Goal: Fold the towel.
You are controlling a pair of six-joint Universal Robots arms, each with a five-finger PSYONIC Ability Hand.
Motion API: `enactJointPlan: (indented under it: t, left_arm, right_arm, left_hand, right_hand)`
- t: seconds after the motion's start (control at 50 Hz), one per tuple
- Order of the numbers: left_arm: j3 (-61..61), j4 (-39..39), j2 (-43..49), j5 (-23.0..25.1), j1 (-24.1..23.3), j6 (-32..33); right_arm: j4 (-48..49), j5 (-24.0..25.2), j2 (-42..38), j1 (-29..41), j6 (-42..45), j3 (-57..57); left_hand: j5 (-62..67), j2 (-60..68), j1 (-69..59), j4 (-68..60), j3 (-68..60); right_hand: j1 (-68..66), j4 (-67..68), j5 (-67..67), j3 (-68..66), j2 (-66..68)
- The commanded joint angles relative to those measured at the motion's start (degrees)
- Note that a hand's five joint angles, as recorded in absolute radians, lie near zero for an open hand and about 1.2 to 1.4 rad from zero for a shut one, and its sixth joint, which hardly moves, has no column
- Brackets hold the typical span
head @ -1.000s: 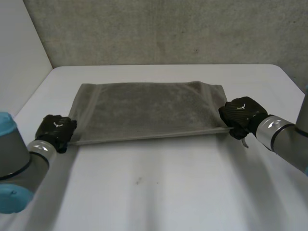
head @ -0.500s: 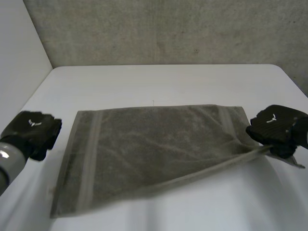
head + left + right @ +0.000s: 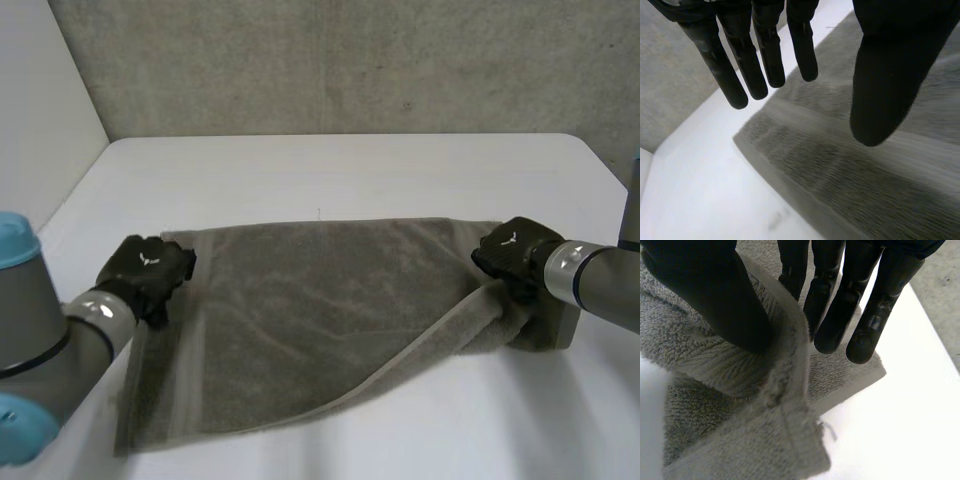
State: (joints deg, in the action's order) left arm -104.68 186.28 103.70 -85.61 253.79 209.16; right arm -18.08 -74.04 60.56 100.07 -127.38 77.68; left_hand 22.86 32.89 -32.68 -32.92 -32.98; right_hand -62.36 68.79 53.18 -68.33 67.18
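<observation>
The grey towel (image 3: 300, 300) lies on the white table (image 3: 330, 170), its right edge pinched by the right hand (image 3: 515, 255), so the left hand (image 3: 145, 270), fingers straight above the left edge, should probably grip first to fold evenly.

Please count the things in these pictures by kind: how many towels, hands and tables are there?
Towel: 1
Hands: 2, the left hand and the right hand
Table: 1
Total: 4
</observation>
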Motion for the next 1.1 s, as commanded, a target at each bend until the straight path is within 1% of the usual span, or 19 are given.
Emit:
enactJointPlan:
  t: [0.02,0.1,0.24,0.34,0.38,0.4,0.44,0.48,0.68,0.82,0.94,1.0,1.02,1.06,1.1]
  left_arm:
    - [-8.24,-7.94,-11.05,3.15,-0.32,-2.52]
    - [-12.55,-9.00,-14.57,5.62,-0.93,-4.02]
    - [-17.23,-8.39,-15.46,5.98,-1.81,-4.11]
    - [-18.98,-5.84,-15.19,5.89,-3.22,-4.28]
    - [-20.38,-3.04,-15.02,5.80,-4.27,-4.28]
    - [-20.39,-3.03,-15.02,5.80,-4.27,-4.28]
    - [-21.09,-0.66,-14.67,5.63,-5.15,-4.46]
    - [-21.35,-0.13,-14.32,5.45,-5.24,-4.72]
    - [-22.58,0.31,-11.42,5.36,-6.64,-4.81]
    - [-22.94,3.91,-8.70,5.19,-6.65,-4.81]
    - [-22.94,5.24,-6.93,5.10,-6.56,-4.81]
    - [-22.85,7.51,-6.40,5.18,-6.12,-4.81]
    - [-22.85,7.52,-6.40,5.19,-6.12,-4.81]
    - [-22.76,9.01,-6.23,5.19,-5.94,-4.81]
    - [-22.76,9.45,-6.14,5.19,-5.86,-4.81]
  right_arm:
    - [3.23,0.21,2.28,-0.22,0.03,3.80]
    - [3.75,0.30,2.72,-0.31,0.11,5.55]
    - [3.84,0.30,2.81,-0.31,0.11,7.40]
    - [3.84,0.30,2.90,-0.31,0.11,8.02]
    - [4.19,0.30,2.98,-0.31,0.11,8.10]
    - [4.37,0.30,2.98,-0.22,0.11,8.10]
    - [4.63,0.30,2.98,-0.22,0.11,8.19]
    - [4.81,0.30,3.07,-0.22,0.11,8.28]
    - [5.07,0.30,3.07,-0.31,0.11,8.72]
    - [5.07,0.39,3.07,-0.31,0.11,8.81]
    - [5.07,0.65,3.07,-0.31,0.11,9.07]
    - [5.07,0.65,3.07,-0.31,0.11,9.16]
    - [5.07,0.65,3.07,-0.31,0.11,9.16]
    - [5.07,0.56,3.07,-0.31,0.11,9.24]
    - [5.07,0.65,3.07,-0.22,0.11,9.25]
  left_hand:
    - [1.41,1.38,-1.59,-1.35,-1.29]
    - [0.91,0.88,-1.09,-0.84,-0.78]
    - [0.40,0.37,-0.58,-0.34,-0.28]
    - [1.24,1.21,-1.42,-1.18,-1.12]
    - [2.08,2.05,-2.26,-2.01,-1.95]
    - [2.08,2.05,-2.26,-2.02,-1.96]
    - [3.25,3.23,-3.43,-3.19,-3.13]
    - [3.26,3.23,-3.44,-3.20,-3.14]
    - [4.44,4.41,-4.62,-4.37,-4.32]
    - [4.44,4.41,-4.62,-4.37,-4.31]
    - [4.77,4.75,-4.95,-4.71,-4.65]
    - [13.15,13.12,-13.33,-13.09,-13.03]
    - [13.18,13.16,-13.36,-13.12,-13.06]
    - [18.04,18.01,-18.22,-17.98,-17.92]
    - [19.89,19.87,-20.07,-19.83,-19.77]
  right_hand:
    - [-17.64,11.21,16.82,-11.67,12.82]
    - [-17.64,11.21,16.82,-11.67,12.82]
    - [-17.64,11.21,16.82,-11.67,12.82]
    - [-17.64,11.21,16.82,-11.67,12.82]
    - [-17.64,11.21,16.82,-11.67,12.82]
    - [-17.64,11.21,16.82,-11.67,12.82]
    - [-17.64,11.21,16.82,-11.67,12.82]
    - [-17.64,11.21,16.82,-11.67,12.82]
    - [-17.64,11.21,16.82,-11.67,12.82]
    - [-17.64,11.21,16.82,-11.67,12.82]
    - [-17.64,11.21,16.82,-11.67,12.82]
    - [-17.64,11.21,16.82,-11.67,12.82]
    - [-17.64,11.21,16.82,-11.67,12.82]
    - [-17.64,11.21,16.82,-11.67,12.82]
    - [-17.64,11.21,16.82,-11.67,12.82]
